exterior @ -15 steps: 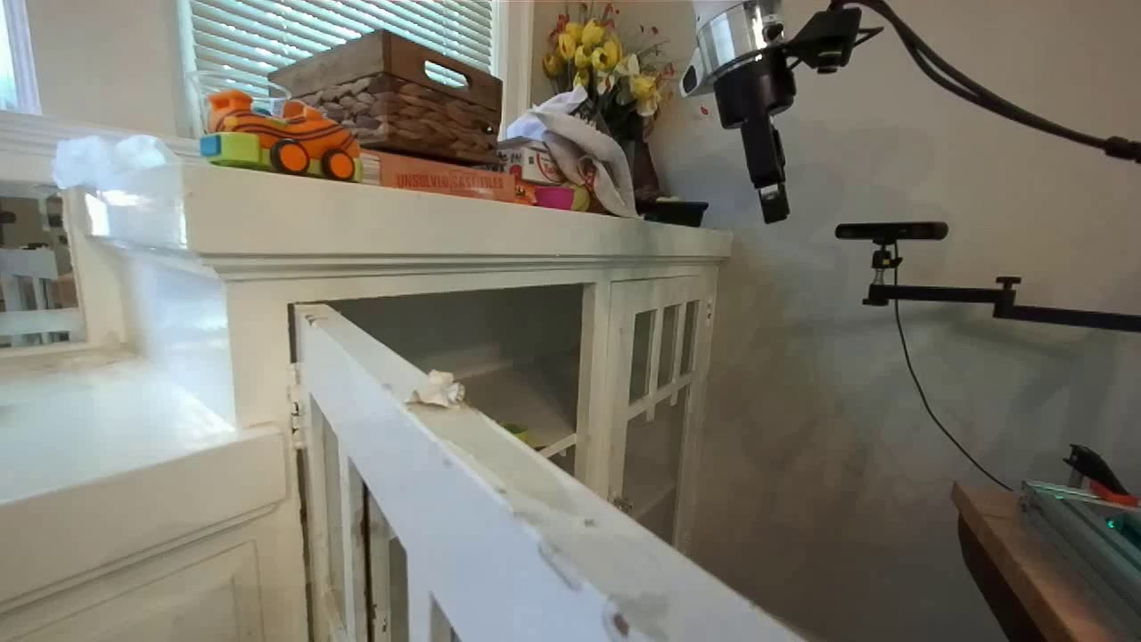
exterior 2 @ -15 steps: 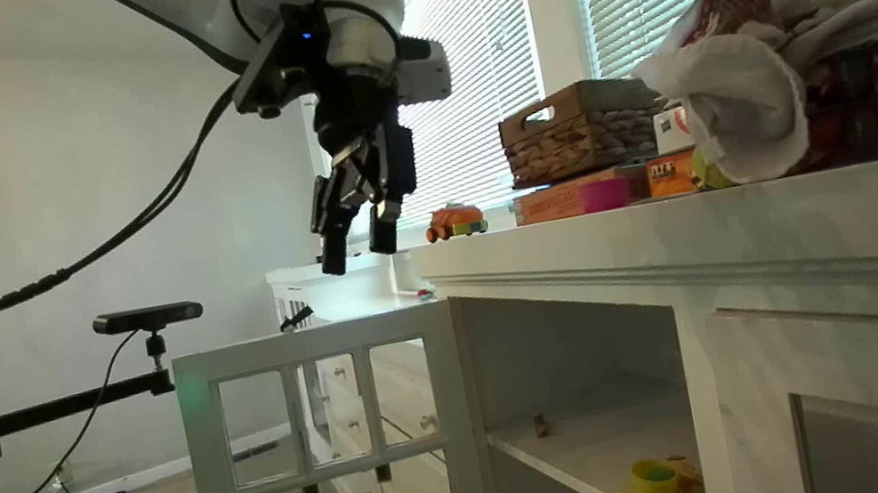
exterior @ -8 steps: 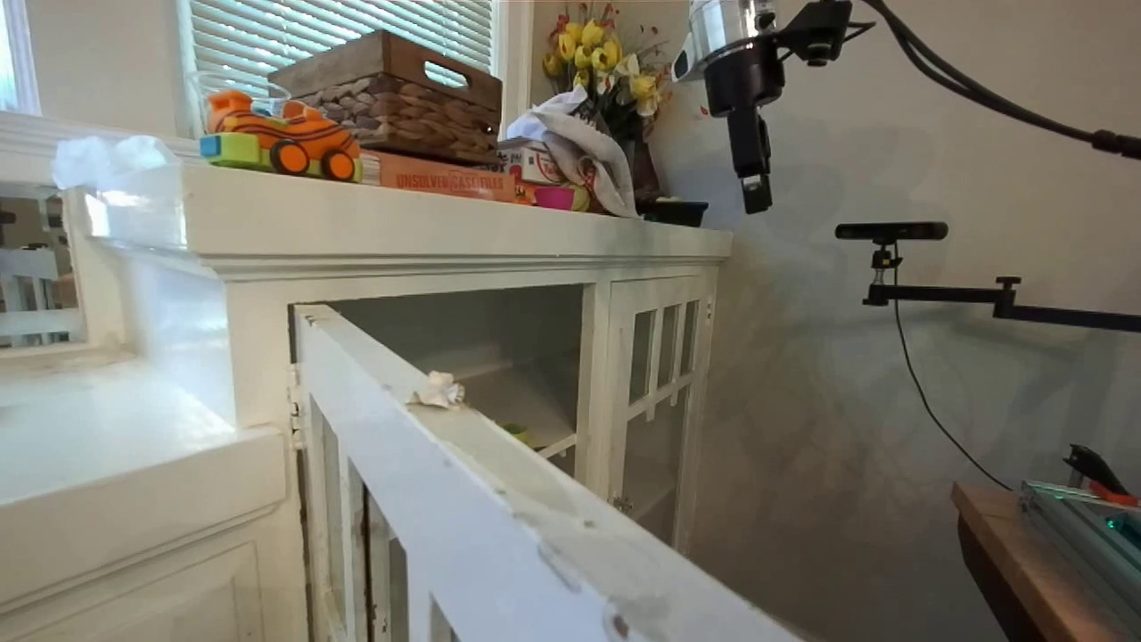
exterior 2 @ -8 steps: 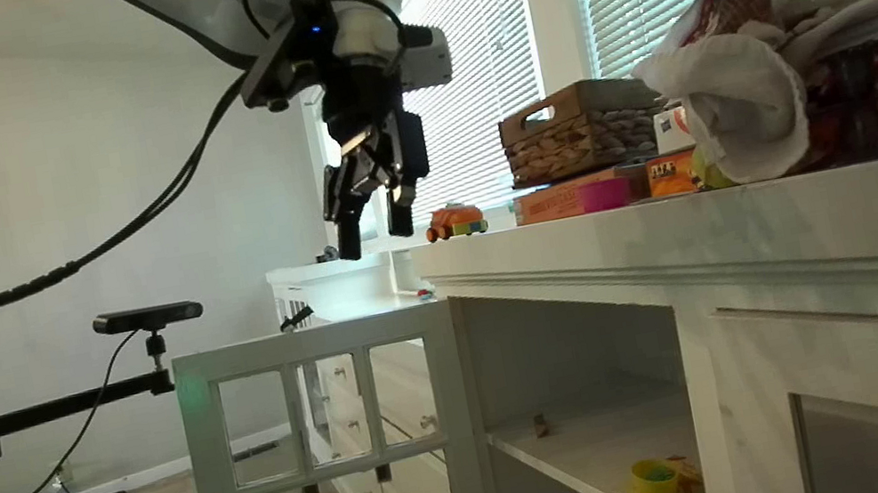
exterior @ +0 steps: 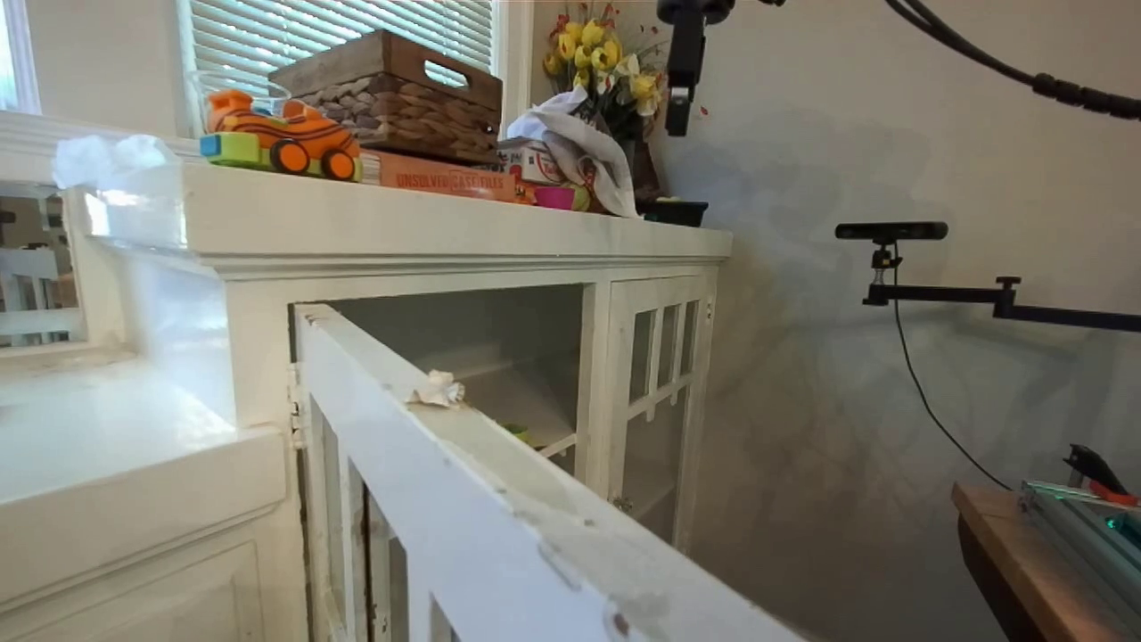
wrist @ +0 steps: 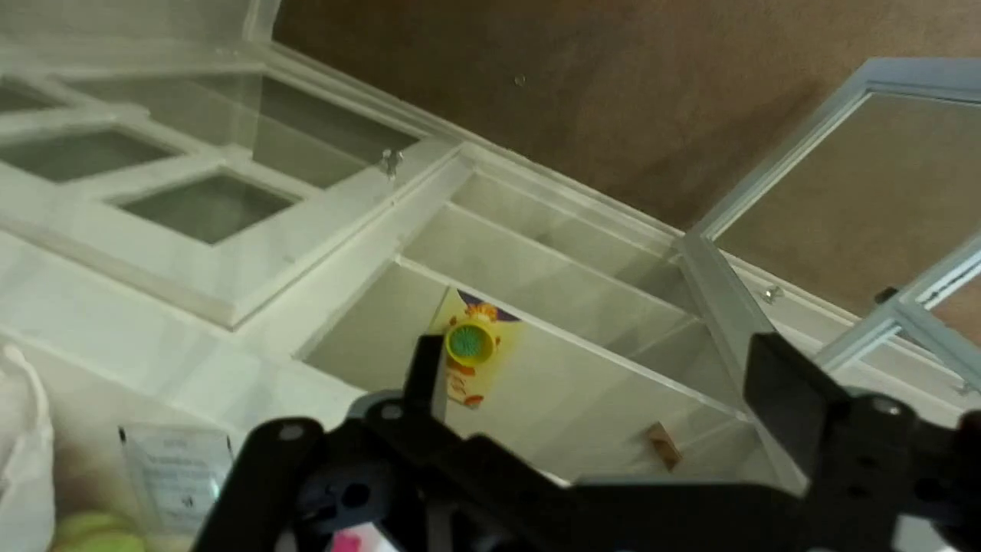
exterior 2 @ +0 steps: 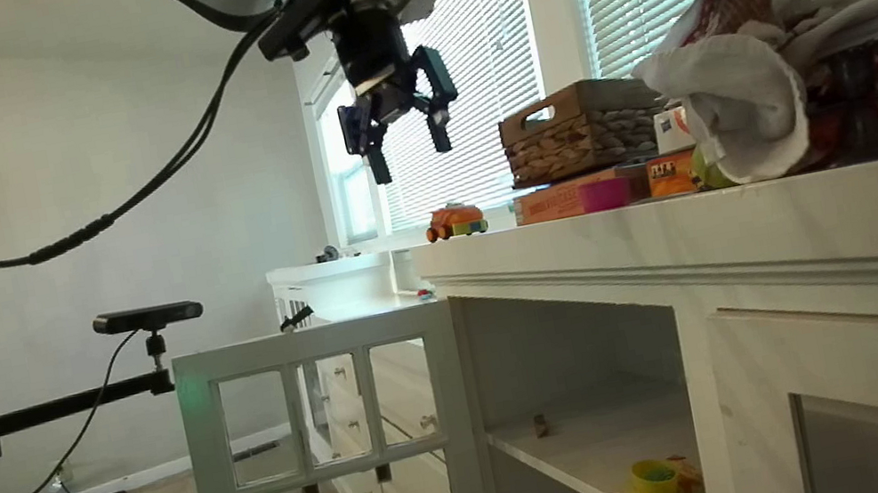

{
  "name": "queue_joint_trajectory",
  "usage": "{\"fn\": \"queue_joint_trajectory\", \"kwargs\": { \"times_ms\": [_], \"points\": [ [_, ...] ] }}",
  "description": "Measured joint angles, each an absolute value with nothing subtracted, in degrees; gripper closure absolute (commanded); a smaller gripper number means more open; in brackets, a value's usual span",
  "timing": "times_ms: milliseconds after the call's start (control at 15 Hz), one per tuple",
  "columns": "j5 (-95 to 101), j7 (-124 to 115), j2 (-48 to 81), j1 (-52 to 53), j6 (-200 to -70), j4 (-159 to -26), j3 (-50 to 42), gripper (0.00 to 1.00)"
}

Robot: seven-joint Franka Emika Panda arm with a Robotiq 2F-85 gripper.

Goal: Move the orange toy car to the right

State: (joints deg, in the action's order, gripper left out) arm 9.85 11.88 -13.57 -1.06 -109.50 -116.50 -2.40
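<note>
Hanging well higher than the white cabinet top (exterior 2: 673, 241), the jaws stand spread with nothing between them; whether they are straight over it or out in front, I cannot tell. The orange toy car (exterior: 283, 143) sits upright at the left end of that top, in both exterior views to the left of the flat orange box (exterior: 446, 181) beneath the wicker basket (exterior: 428, 116) (a gap between car and box shows in an exterior view). Judging by that, I take the move to the right as not yet done, though the car's place alone cannot prove it. The jaws are well apart from it. Left to do, I reckon: bring them down to the car, close on it, carry or push it rightward, and let go. With the box just beside it, room that way looks tight.
</note>
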Motion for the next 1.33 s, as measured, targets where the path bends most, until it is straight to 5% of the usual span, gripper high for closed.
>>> {"fn": "queue_joint_trajectory", "kwargs": {
  "times_ms": [1333],
  "points": [
    [-5.1, 43.7, -7.7, 5.2, -120.0, -109.3, -2.5, 0.00]
  ]
}}
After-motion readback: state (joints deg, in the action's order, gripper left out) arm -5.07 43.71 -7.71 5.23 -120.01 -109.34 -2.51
